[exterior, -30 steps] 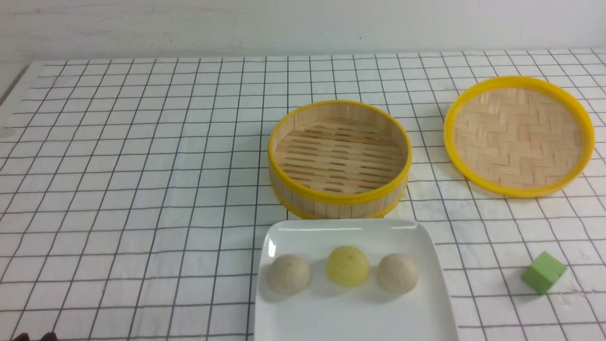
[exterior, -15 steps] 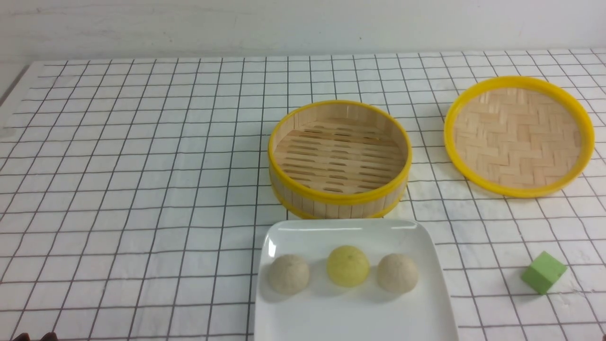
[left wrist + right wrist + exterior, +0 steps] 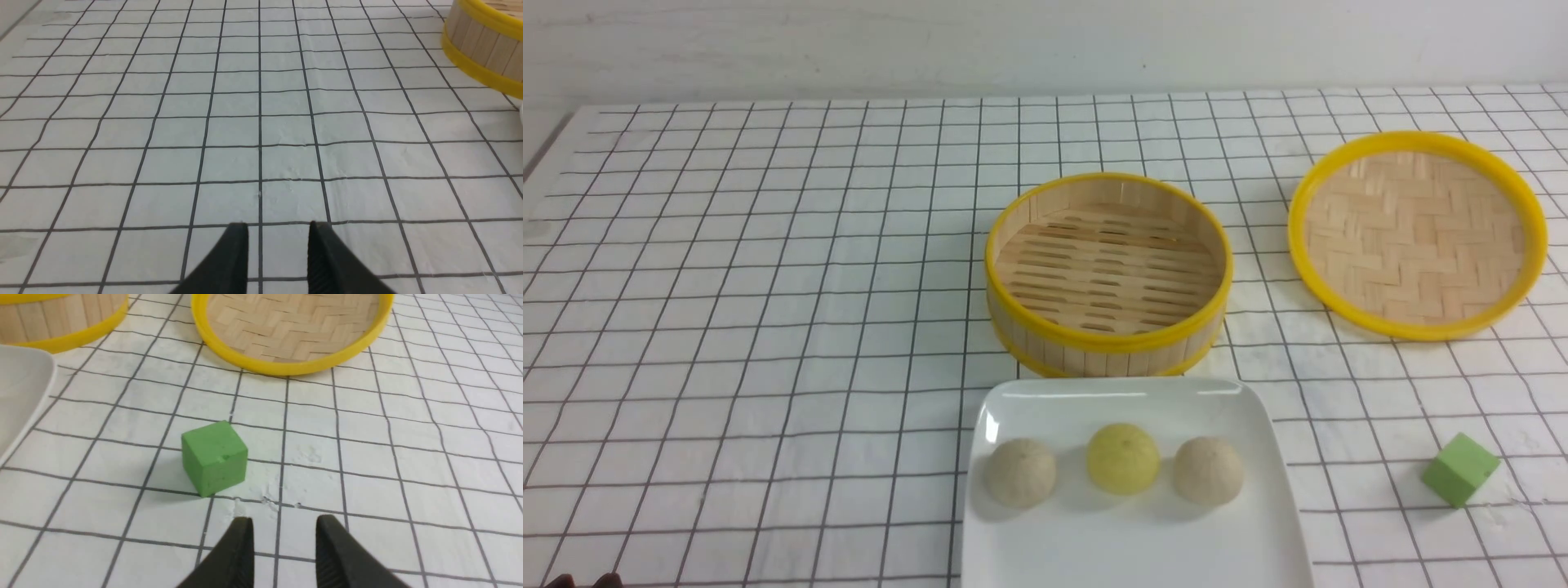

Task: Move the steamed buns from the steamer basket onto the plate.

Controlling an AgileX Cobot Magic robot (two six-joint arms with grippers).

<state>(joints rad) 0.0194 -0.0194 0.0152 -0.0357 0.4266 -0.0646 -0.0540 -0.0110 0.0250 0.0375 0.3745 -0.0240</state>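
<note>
Front view showed the three steamed buns sitting on the white plate (image 3: 1135,551): a beige bun (image 3: 1021,473) on the left, the yellow bun (image 3: 1123,459) between, and another beige bun (image 3: 1208,471) on the right, all apart from one another near the plate's far side. Just beyond the plate stood the bamboo steamer basket (image 3: 1109,339), its slatted floor bare. To the right of the basket, the woven lid (image 3: 1418,237) with its yellow rim lay on the grid-patterned desk (image 3: 752,327). A green cube (image 3: 1461,470) rested on the desk to the right of the plate, nearer than the lid. In the left wrist view, the left pincer (image 3: 278,224) was open, a gap between its dark fingertips and nothing held. The right wrist view showed the right pincer (image 3: 284,518) open and empty too, its fingertips apart.
</note>
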